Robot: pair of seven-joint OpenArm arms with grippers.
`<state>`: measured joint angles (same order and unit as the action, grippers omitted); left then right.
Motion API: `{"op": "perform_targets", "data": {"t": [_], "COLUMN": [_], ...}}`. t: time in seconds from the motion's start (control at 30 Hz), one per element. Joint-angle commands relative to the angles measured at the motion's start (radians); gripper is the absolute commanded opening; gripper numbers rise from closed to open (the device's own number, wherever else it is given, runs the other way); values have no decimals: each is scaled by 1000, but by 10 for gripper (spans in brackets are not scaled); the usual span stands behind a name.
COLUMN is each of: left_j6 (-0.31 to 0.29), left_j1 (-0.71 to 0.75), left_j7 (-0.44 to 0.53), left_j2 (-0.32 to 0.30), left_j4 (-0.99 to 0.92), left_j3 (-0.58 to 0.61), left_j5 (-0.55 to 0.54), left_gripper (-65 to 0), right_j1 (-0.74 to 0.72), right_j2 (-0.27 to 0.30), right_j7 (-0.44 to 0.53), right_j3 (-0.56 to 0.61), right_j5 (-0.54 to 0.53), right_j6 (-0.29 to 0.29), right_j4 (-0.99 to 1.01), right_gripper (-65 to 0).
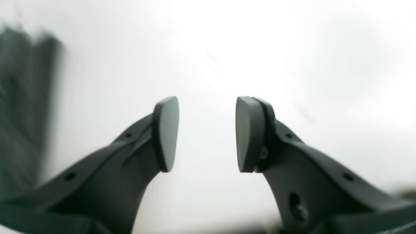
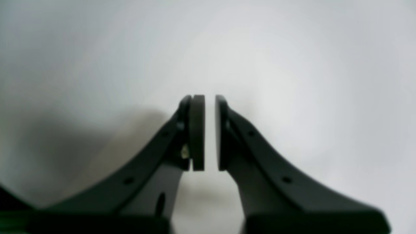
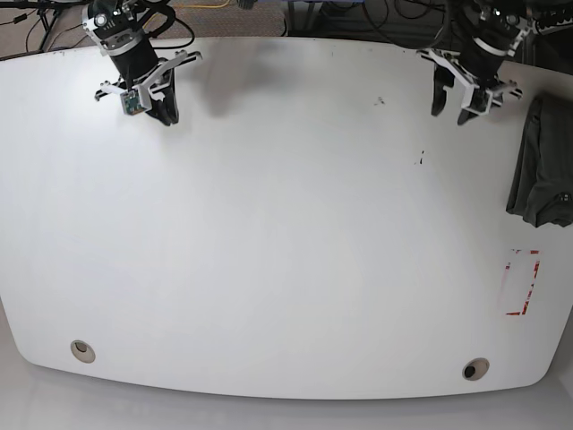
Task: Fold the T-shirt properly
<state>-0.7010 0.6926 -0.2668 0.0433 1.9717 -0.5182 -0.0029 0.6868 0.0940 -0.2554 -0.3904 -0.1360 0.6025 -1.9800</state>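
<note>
The table [image 3: 286,233] is a broad, matte white slab with rounded corners and two round holes near its front edge, at about 7 and 5 o'clock in the base view. The T-shirt [image 3: 543,170] lies at 3 o'clock against the table's edge as a compact, dark grey bundle of soft, creased cloth, apparently folded; judged from this, the folding looks done or nearly so, but the fold's neatness cannot be checked because part of it runs out of view. In the left wrist view it appears as a blurred dark strip at 9 o'clock. A red-outlined marker [image 3: 521,283] sits at 4 o'clock, just below the T-shirt. The left gripper [image 1: 207,134] hovers at 1 o'clock, near the T-shirt, its flat oval pads clearly apart and holding nothing. The right gripper [image 2: 210,132] hangs at 11 o'clock, well apart from the T-shirt, pads nearly together with a thin gap, empty.
</note>
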Motion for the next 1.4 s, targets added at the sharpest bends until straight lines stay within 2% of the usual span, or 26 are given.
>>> {"op": "perform_targets", "data": {"t": [0.0, 0.1, 0.27, 0.47, 0.63, 0.73, 0.83, 1.1, 1.23, 1.37], "left_j6": [3, 3, 3, 3, 3, 3, 3, 3, 3, 3], "left_j1": [80, 166, 327, 428, 444, 425, 342, 175, 91, -21], "left_j7": [14, 13, 14, 13, 14, 14, 16, 19, 21, 22], "left_j2": [-4, 4, 4, -55, -109, -145, -181, -242, -254, -251], "left_j4": [13, 11, 11, -13, -140, -265, -386, -702, -834, -981], "left_j3": [0, 17, 19, 23, 23, 36, 66, 151, 197, 214], "left_j5": [-9, -22, -113, -156, -184, -184, -179, -177, -142, -68], "left_gripper": [-400, -400, -400, -400, -400, -400, -400, -401, -401, -406], "right_j1": [60, 110, 231, 331, 414, 439, 432, 305, 236, 161], "right_j2": [-1, -29, -67, -118, -161, -162, -158, -156, -149, -175], "right_j7": [23, 23, 23, 20, 17, 20, 23, 24, 24, 24], "right_j3": [0, -6, -26, -25, 14, 60, 90, 95, 95, 95], "right_j5": [-11, -11, -11, -32, -26, -24, -24, -20, 52, 158], "right_j6": [-3, -3, -3, -3, -3, -3, -6, -11, -13, -13], "right_j4": [-23, -25, -31, -25, 9, 77, 170, 411, 499, 589], "right_gripper": [-604, -606, -606, -606, -606, -606, -606, -606, -606, -606]}}
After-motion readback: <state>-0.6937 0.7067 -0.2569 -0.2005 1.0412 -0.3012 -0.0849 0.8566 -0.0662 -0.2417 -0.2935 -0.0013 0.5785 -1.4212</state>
